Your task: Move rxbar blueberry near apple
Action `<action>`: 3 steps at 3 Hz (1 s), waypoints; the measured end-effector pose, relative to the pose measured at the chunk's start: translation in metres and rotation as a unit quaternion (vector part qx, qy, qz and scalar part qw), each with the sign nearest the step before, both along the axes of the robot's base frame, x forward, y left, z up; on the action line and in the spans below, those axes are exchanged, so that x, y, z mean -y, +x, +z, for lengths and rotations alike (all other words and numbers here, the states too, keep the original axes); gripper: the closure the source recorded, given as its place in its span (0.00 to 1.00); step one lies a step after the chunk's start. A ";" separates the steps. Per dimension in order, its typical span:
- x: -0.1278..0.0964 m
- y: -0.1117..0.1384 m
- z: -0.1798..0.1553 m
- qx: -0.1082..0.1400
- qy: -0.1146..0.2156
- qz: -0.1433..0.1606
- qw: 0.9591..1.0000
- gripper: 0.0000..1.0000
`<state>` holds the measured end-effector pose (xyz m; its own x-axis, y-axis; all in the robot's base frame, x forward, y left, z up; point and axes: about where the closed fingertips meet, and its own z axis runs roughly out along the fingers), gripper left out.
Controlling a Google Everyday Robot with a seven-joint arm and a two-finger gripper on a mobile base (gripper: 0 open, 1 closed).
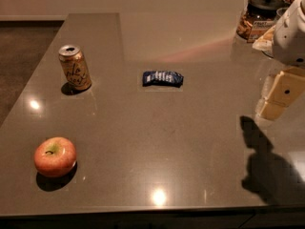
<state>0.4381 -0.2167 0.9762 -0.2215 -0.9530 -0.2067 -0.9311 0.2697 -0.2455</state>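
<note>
The cream-coloured tool (276,101) hangs over the right side of the grey counter (190,147), touching nothing; it is spread wide open. The flat dark blue crinkly snack-bar wrapper (162,78) lies well to its left. The round red-orange apple (55,156) sits farther left, near the front edge.

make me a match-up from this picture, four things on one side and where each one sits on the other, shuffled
Things:
1. rxbar blueberry
2. apple
3. gold can
4. gripper

Places:
a. near left corner of the counter
b. right edge of the view, above the counter
c. middle of the counter, lying flat
d. left side, farther back, standing upright

Pairs: 1-c, 2-a, 3-d, 4-b
</note>
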 end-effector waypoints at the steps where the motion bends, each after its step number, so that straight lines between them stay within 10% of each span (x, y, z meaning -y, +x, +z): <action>1: 0.000 0.000 0.000 0.000 0.000 0.000 1.000 0.00; 3: -0.034 0.058 -0.035 -0.016 0.027 0.049 0.998 0.00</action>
<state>0.4957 -0.1830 0.9415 -0.1345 -0.9579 -0.2536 -0.9607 0.1888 -0.2036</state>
